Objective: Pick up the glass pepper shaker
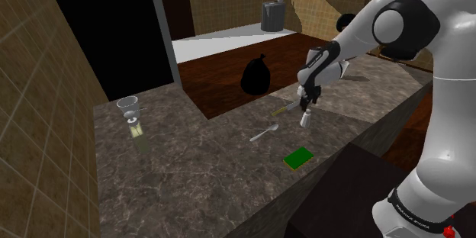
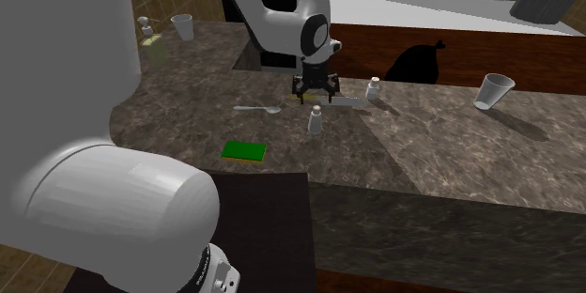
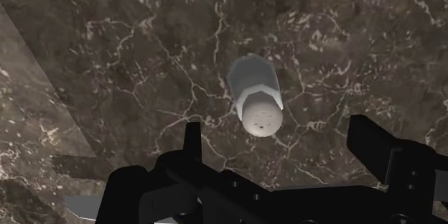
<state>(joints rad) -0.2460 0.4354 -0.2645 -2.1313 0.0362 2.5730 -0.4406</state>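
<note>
One step looks done: the open gripper (image 1: 307,105) hangs above the pepper shaker (image 1: 305,119), at its twelve o'clock in the shoulder view. Lowering, closing and lifting remain.

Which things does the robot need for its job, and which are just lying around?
For the job:
- shaker, standing on the counter
- open fingers, above it, not touching

Just lying about:
- spoon
- green block
- second shaker
- cup
- black bag
</note>
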